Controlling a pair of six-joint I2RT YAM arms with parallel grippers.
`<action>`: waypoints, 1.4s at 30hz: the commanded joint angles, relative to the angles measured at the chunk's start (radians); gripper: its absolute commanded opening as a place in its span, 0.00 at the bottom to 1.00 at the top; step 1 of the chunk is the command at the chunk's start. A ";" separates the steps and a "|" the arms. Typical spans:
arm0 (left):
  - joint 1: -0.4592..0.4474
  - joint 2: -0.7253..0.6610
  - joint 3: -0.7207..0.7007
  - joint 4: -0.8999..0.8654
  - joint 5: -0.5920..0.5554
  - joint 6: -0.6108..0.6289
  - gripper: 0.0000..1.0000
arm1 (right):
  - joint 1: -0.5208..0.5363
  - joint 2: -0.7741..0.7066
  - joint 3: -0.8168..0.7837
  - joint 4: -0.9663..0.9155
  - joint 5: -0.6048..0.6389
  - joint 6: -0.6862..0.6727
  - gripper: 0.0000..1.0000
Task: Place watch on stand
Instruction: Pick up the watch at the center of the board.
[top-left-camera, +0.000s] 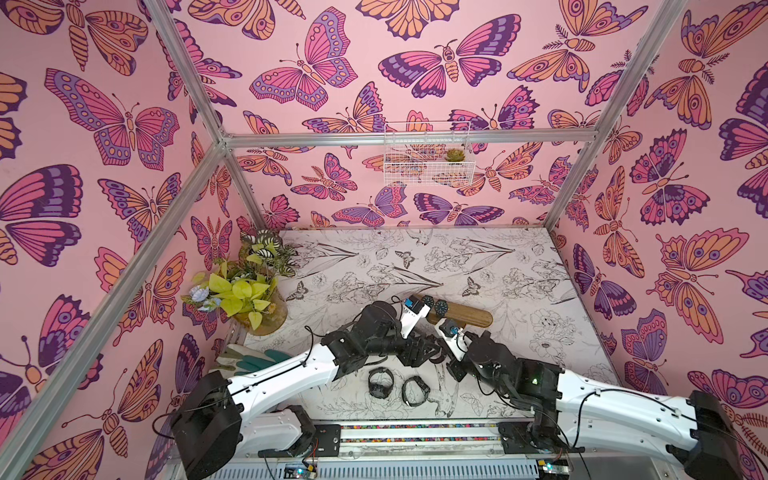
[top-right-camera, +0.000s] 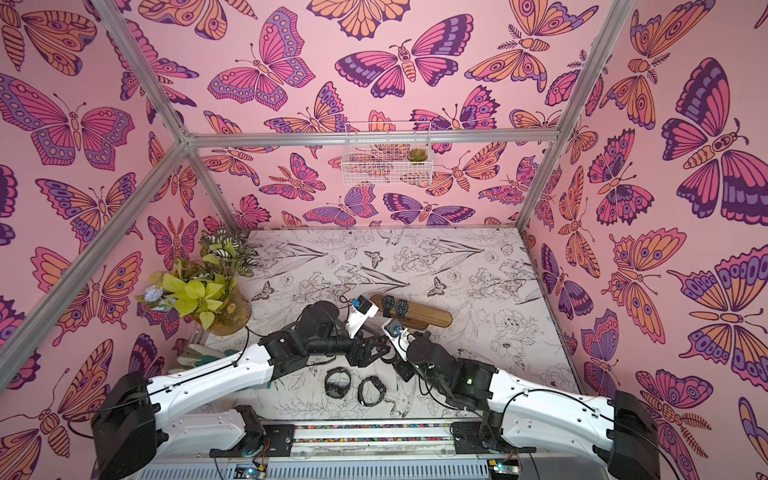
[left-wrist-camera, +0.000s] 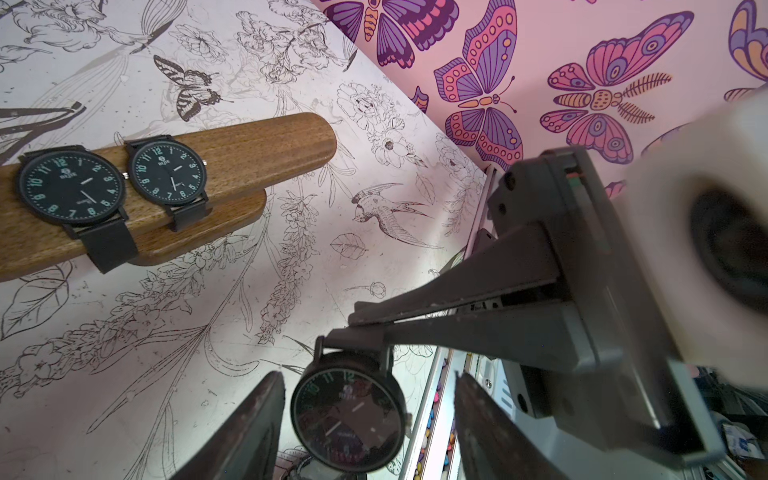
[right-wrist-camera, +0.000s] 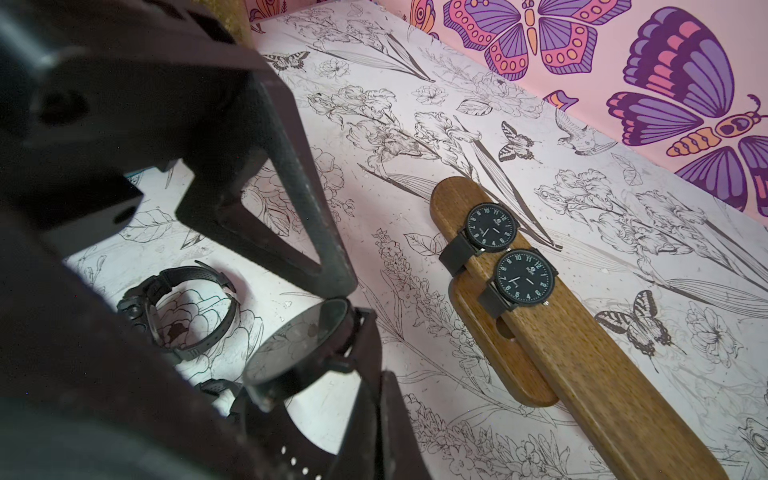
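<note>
My right gripper (right-wrist-camera: 380, 415) is shut on the strap of a black watch (right-wrist-camera: 299, 345) and holds it above the table. In the left wrist view that watch (left-wrist-camera: 347, 411) hangs face-up between the two fingers of my left gripper (left-wrist-camera: 370, 432), which is open with a gap on each side of the face. The stand (top-left-camera: 469, 315), a long brown wooden bar on a flat base, lies just beyond both grippers. Two black watches (right-wrist-camera: 490, 227) (right-wrist-camera: 524, 279) sit side by side on the stand (right-wrist-camera: 582, 353) near one end; the rest of the bar is bare.
Two more black watches (top-left-camera: 380, 382) (top-left-camera: 415, 390) lie on the table near the front, under the arms. A potted plant (top-left-camera: 249, 299) and gloves (top-left-camera: 249, 359) stand at the left edge. A white wire basket (top-left-camera: 428, 158) hangs on the back wall.
</note>
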 joint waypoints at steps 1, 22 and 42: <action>-0.003 0.020 0.024 -0.027 0.033 0.014 0.63 | -0.003 0.002 0.031 0.021 -0.003 -0.008 0.00; -0.003 0.043 0.043 -0.047 0.054 0.029 0.54 | -0.003 0.002 0.028 0.029 -0.001 -0.002 0.00; -0.003 0.073 0.039 -0.057 0.025 0.029 0.52 | -0.003 0.006 0.024 0.022 -0.014 0.013 0.00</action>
